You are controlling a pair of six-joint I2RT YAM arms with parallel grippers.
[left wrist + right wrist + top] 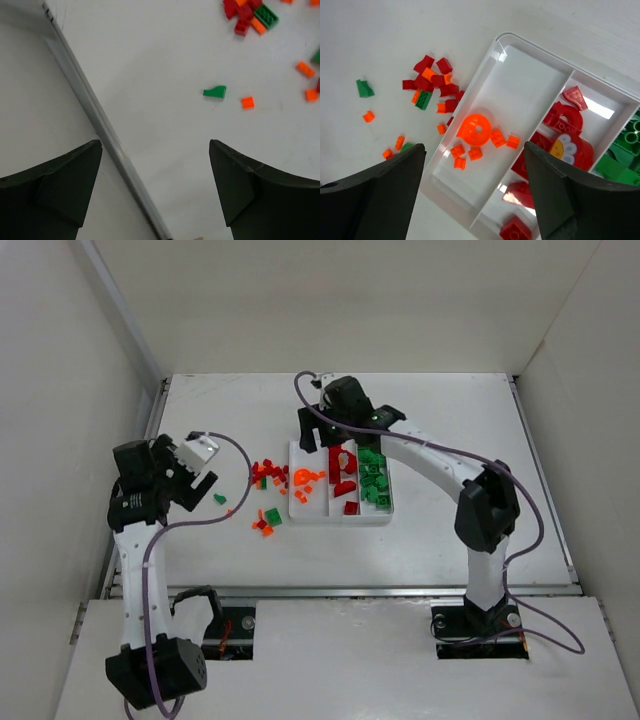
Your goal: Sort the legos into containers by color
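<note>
right fingers (pixel 580 190) apart, empty, hanging over the white tray (pixel 517 44), above its left compartment. orange legos (pixel 476 131) sit in there, dark red legos (pixel 564 119) in the middle one, green legos (pixel 375 482) in the right one

left fingers (pixel 255 190) apart, empty, over counter (pixel 160 60) by its left edge; green wedge (pixel 215 92) and small orange piece (pixel 247 102) just ahead

loose mixed pile (pixel 434 82) on the counter left of the tray

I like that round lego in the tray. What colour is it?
The round lego is bright orange; right wrist view.
</note>
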